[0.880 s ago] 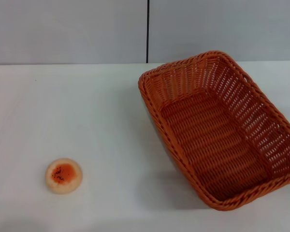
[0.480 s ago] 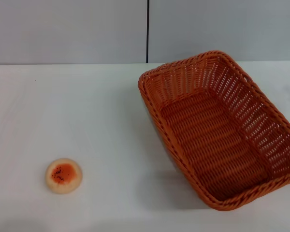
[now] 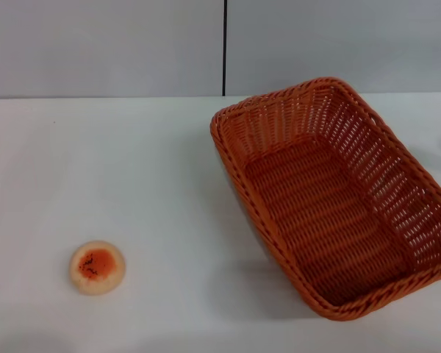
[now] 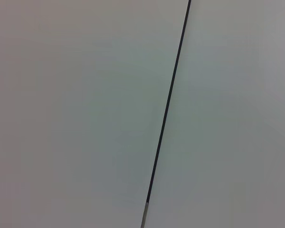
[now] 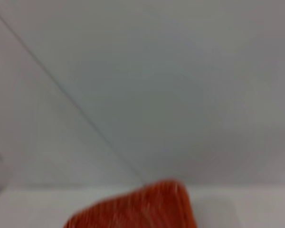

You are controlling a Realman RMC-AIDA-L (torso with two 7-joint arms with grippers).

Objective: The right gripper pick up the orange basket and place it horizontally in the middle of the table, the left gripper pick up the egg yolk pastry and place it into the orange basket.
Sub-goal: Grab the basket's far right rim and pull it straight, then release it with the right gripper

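Observation:
The orange basket (image 3: pixel 331 195) lies empty on the right half of the white table (image 3: pixel 147 169), set at a slant with one corner toward the back wall. A corner of the orange basket (image 5: pixel 142 206) also shows in the right wrist view. The egg yolk pastry (image 3: pixel 97 268) rests alone near the front left of the table. Neither gripper appears in any view. The left wrist view holds only a grey wall with a dark seam.
A grey wall panel (image 3: pixel 103 44) with a dark vertical seam (image 3: pixel 224 48) rises behind the table's far edge. White tabletop stretches between the pastry and the basket.
A faint shadow has appeared on the table at the far right beside the basket. The basket and pastry have not moved.

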